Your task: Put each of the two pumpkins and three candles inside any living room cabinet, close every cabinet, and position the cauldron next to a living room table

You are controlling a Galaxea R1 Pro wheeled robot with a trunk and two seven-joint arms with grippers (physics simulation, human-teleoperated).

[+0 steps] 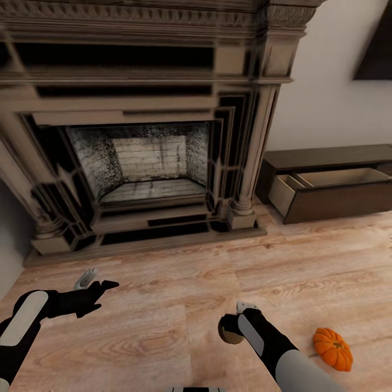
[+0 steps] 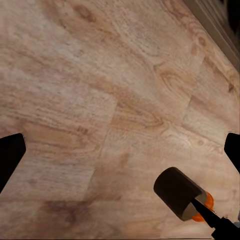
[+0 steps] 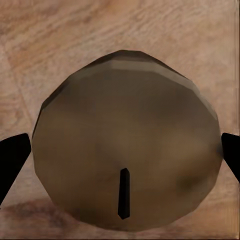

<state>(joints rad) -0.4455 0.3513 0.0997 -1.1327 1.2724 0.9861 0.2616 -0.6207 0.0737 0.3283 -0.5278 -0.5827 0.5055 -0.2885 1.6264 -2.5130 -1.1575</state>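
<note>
No brand, label or writing can be read on anything here.

In the head view the ornate dark fireplace surround [image 1: 147,125] takes up the 10 to 12 o'clock part of the scene, its brick-lined hearth open and its base step ending on the wooden floor [image 1: 179,283]. At 2 to 3 o'clock, against the pale wall, sits the cabinet [image 1: 332,182], long, low and dark brown, with one drawer [image 1: 326,182] pulled out and its pale inside showing. A broad stretch of bare planks lies between the fireplace step, the cabinet front and the arms.

One of the pumpkins [image 1: 332,349] lies on the floor at 4 o'clock, just beside the right forearm and well apart from the cabinet.

The left gripper [image 1: 97,280] at 8 o'clock stands wide open over bare floor, holding nothing; its wrist view shows the two dark fingertips [image 2: 10,159] far apart.

The right gripper [image 1: 238,321] at 5 o'clock points down at a brown cylindrical candle [image 3: 127,145]. The right wrist view alone shows its round top with a dark wick, and the dark fingertips [image 3: 12,162] at either side of it; whether they touch it I cannot tell. The left wrist view shows the candle [image 2: 177,192] from the side, with orange behind it.
</note>
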